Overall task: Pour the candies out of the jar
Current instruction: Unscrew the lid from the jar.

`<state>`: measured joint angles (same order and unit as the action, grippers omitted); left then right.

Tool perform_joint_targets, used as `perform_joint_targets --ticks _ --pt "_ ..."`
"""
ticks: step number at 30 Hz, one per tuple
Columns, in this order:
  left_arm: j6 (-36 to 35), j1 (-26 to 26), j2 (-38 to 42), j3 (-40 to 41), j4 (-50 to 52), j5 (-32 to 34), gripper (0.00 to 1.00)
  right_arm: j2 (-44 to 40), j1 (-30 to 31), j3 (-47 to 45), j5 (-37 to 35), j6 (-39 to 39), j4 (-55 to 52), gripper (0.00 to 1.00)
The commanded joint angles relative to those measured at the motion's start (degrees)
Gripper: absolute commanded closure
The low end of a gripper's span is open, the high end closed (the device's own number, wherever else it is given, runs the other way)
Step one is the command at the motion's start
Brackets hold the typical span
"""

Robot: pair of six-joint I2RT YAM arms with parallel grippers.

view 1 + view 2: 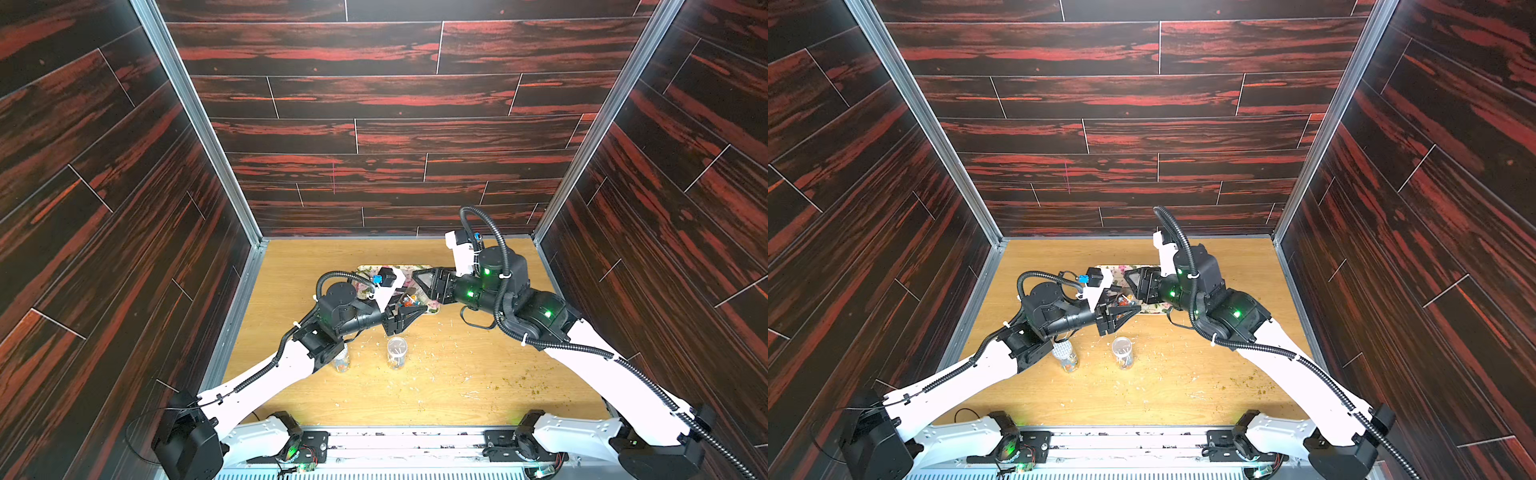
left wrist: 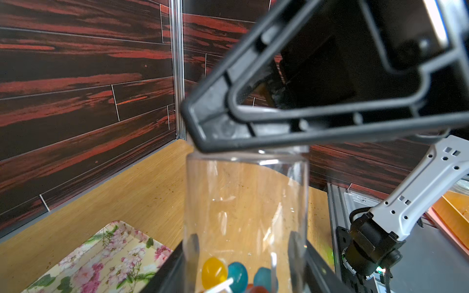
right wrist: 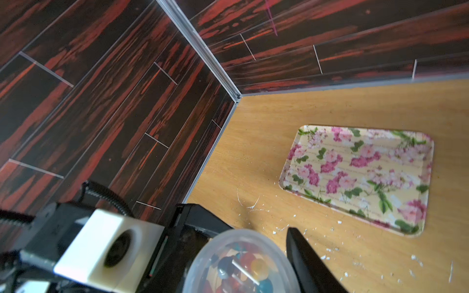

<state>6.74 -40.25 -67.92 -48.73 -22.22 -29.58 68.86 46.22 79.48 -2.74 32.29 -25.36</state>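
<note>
My left gripper (image 2: 243, 243) is shut on a clear jar (image 2: 246, 203), one finger (image 2: 194, 243) on each side of its wall. The candies (image 2: 228, 274), yellow, blue and red balls with white sticks, lie at the jar's bottom. In both top views the jar (image 1: 405, 301) (image 1: 1123, 301) hangs over the near edge of the flowered tray (image 1: 419, 268). My right gripper (image 3: 239, 258) stands around the jar's translucent lid (image 3: 241, 263). One of its fingers (image 3: 304, 258) is at the lid's rim; the other is on the opposite side. From the left wrist view, a right finger (image 2: 253, 126) covers the jar's top.
The flowered tray (image 3: 360, 175) holds nothing in the right wrist view. Two more clear jars (image 1: 397, 353) (image 1: 340, 359) stand on the table near the left arm. White and greenish crumbs (image 1: 449, 365) are scattered over the wooden top. Dark walls close in three sides.
</note>
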Motion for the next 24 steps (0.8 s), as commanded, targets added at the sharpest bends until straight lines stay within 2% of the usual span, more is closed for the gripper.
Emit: perform_joint_targets --ticks 1,10,18,24 --pt "2.93 -0.01 1.78 -0.51 -3.09 -2.46 0.6 -2.05 -0.56 -1.67 2.95 -8.28 2.09 0.55" --pt "6.71 0.05 4.23 -0.73 -3.09 -4.2 0.6 -4.34 -8.9 -3.8 25.34 -14.76 6.53 0.57" --pt "8.76 0.0 5.6 -0.72 -3.01 -6.21 0.6 -3.39 -12.32 -2.54 40.82 -23.01 5.59 0.57" --pt "9.86 0.0 6.04 -0.83 -3.1 -7.15 0.63 -2.87 -17.71 -3.18 54.31 -27.57 8.53 0.59"
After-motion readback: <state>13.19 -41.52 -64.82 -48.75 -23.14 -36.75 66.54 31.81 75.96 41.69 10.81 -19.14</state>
